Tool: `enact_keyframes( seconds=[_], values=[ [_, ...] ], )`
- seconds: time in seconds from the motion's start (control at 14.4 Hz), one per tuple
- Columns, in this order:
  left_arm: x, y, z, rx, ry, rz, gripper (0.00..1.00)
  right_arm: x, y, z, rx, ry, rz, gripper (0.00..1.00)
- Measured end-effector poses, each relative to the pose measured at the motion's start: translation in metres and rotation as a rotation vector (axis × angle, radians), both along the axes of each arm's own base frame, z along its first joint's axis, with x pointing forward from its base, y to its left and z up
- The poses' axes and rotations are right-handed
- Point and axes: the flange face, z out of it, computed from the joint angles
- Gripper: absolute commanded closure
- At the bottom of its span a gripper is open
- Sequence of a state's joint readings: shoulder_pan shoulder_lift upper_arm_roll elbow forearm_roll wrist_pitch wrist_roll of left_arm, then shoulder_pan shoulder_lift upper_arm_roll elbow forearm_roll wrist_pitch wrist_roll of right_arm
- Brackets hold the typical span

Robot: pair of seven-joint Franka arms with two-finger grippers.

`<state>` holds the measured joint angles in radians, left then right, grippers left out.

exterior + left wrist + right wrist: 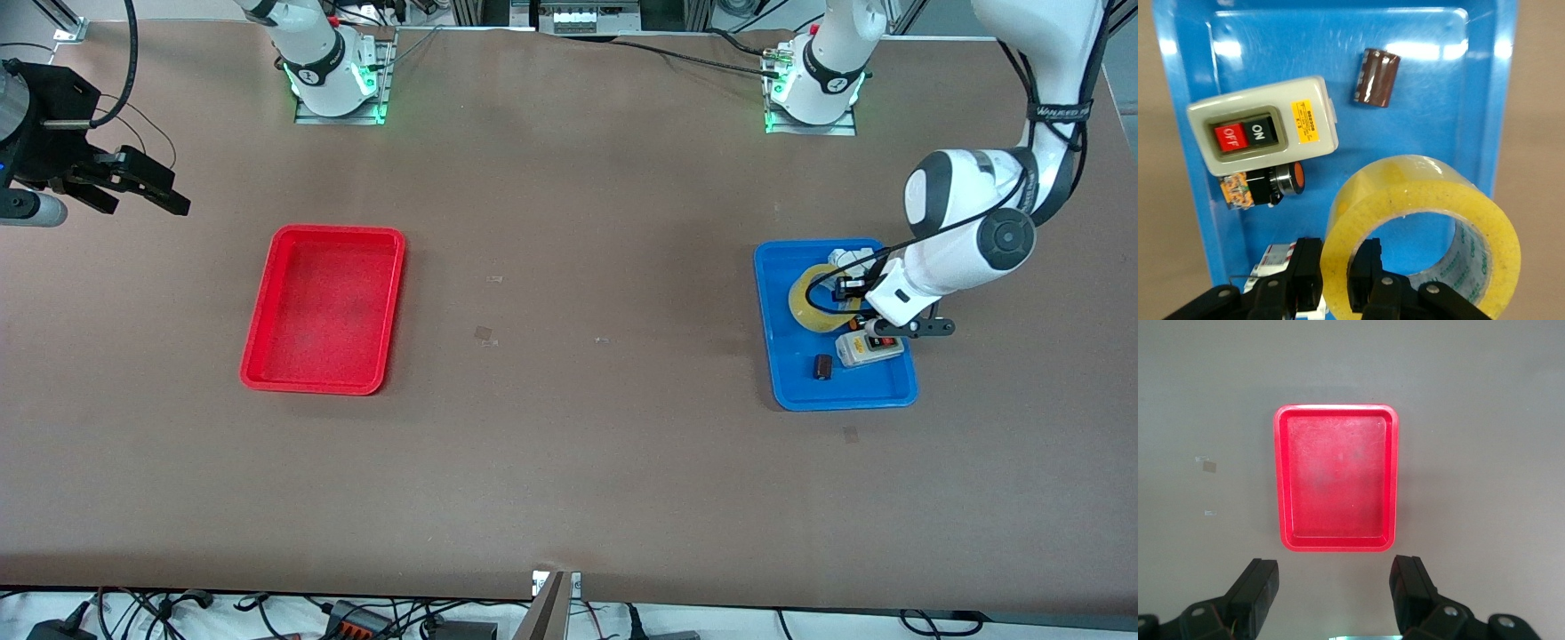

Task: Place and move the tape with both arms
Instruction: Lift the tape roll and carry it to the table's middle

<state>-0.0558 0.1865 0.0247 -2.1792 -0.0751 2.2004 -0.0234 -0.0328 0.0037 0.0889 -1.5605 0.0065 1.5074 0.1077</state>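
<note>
Two trays sit on your table, and going from the right arm's end to the left arm's you meet them in this order. First comes the right gripper [133, 182], waiting up in the air over bare table at its own end, jaws spread wide with nothing between them. The red tray [324, 308] lies beside it toward the table's middle, and the right wrist view looks straight down on it.

Well apart, toward the left arm's end, the blue tray [782, 373] holds everything else but the tape. The left gripper [1335, 275] is raised above the tray, clenched on the tape [1421, 230]. One finger is inside the roll's hole and the other outside, pinching the wall of the ring. So the tape lies right at the left gripper, far from the right one; you should judge the left arm the only one placed to carry it.

The tape is a wide, translucent yellowish ring with a large round hole, its axis roughly upright. I cannot tell whether it is clear of the tray floor.

Nearer the front camera in the same tray lie a grey switch box [1263, 129] marked OFF and ON, a small push-button [1265, 185] and a dark cylinder [1376, 77], all apart from the roll.
</note>
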Motion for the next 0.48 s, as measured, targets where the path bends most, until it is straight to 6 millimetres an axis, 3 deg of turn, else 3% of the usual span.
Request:
enact_keyframes(
  seconds=[0.07, 0.21, 0.48],
  values=[
    [-0.001, -0.005, 0.014, -0.003, -0.010, -0.010, 0.88, 0.000, 0.000, 0.000, 0.000, 0.000, 0.000, 0.02],
    [-0.006, -0.034, 0.037, -0.010, -0.022, -0.045, 0.88, 0.000, 0.000, 0.000, 0.000, 0.000, 0.000, 0.02],
    [-0.026, -0.133, 0.056, 0.002, -0.035, -0.028, 0.89, 0.000, 0.000, 0.000, 0.000, 0.000, 0.000, 0.02]
  ],
)
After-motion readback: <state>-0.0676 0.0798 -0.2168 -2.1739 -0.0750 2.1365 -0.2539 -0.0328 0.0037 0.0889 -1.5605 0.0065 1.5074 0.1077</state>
